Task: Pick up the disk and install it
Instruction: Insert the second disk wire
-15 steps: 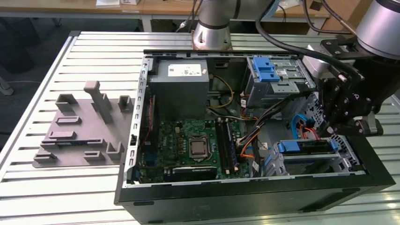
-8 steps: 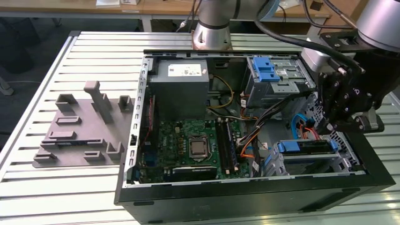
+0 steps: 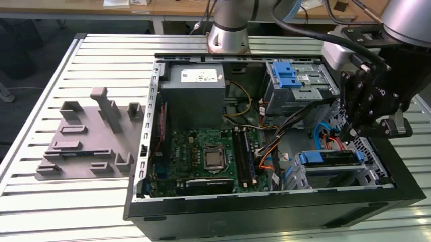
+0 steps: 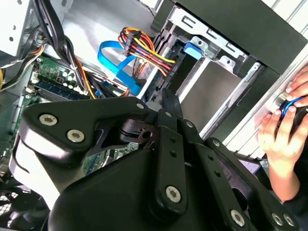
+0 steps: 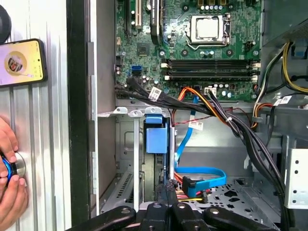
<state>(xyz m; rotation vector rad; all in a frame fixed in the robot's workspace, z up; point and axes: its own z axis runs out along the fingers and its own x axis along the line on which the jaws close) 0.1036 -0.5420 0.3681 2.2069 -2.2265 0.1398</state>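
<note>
A slatted metal table [image 3: 101, 196] carrying an open computer case and a grey fixture.

In the exterior view the ribbed, pale table fills most of the frame. The black open computer case [image 3: 269, 212] lies on it from the centre to the lower right. A grey moulded fixture [image 3: 88, 136] with upright posts rests on the slats at the left, just beside the case. The arm's silver base [image 3: 227, 30] stands at the table's top centre edge. In the first wrist view, a phone [image 5: 21, 61] lies on the slats at upper left.
</note>
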